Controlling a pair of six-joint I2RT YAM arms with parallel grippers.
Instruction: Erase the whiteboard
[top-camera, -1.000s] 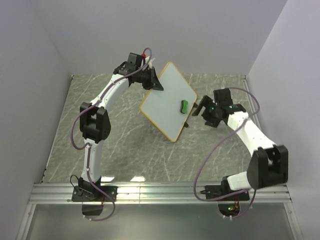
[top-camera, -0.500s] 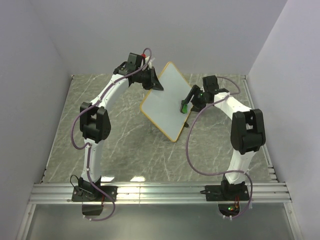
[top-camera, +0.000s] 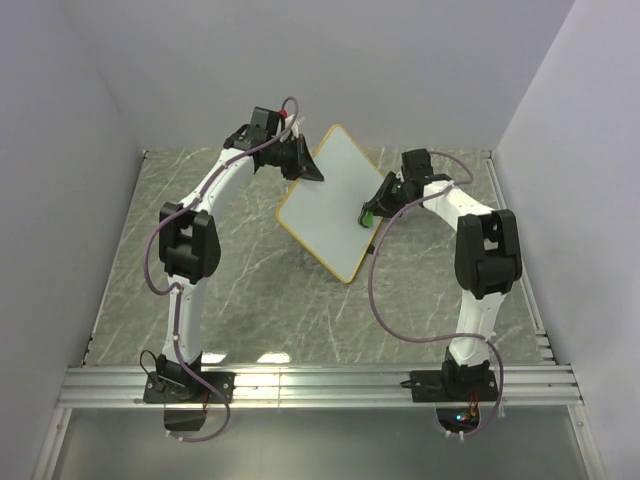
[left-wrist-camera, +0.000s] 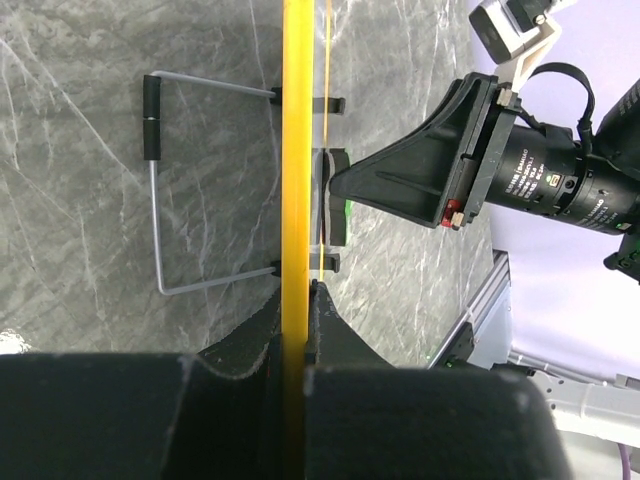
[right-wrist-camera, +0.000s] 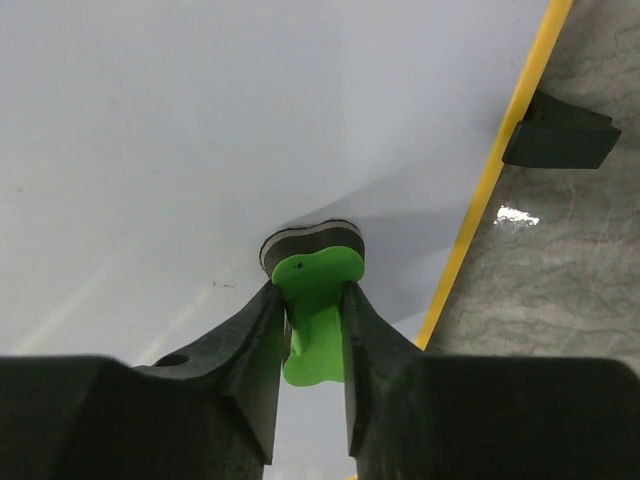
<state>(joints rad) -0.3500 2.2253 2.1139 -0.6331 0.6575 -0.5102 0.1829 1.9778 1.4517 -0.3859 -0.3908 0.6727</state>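
Both closed: left tool (left-wrist-camera: 297, 305) on whiteboard (top-camera: 325, 200) edge, right tool (right-wrist-camera: 314, 298) around green eraser (right-wrist-camera: 320, 268) against board.

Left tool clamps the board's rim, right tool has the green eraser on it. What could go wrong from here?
1. The left tool pinches the whiteboard only at its yellow rim; wiping pressure could twist or slip it in that grip.
2. The right tool holds the eraser by its green tab, near the board's edge; a stroke that way may run off the rim.
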